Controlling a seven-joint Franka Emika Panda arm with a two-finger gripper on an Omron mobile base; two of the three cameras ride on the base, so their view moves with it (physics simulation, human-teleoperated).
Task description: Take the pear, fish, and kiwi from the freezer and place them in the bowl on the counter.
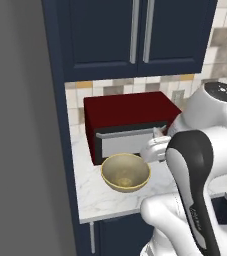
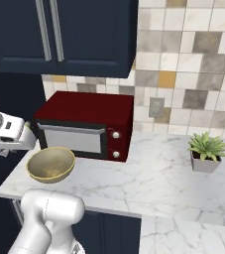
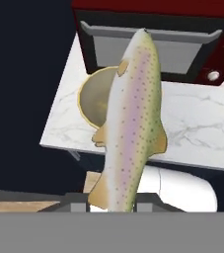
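My gripper is shut on the tail end of the fish, a long pale speckled fish with a pinkish stripe that points away from the hand. Beyond the fish lies the round tan bowl on the white marble counter, near its left end. The bowl sits in front of a dark red oven, with the white hand just to its right. From the right side the hand hangs left of the bowl. The pear, kiwi and freezer are out of view.
A dark red countertop oven stands right behind the bowl. Navy upper cabinets hang above it. A small potted plant sits far right on the counter. A tall flat navy panel borders the counter's left end.
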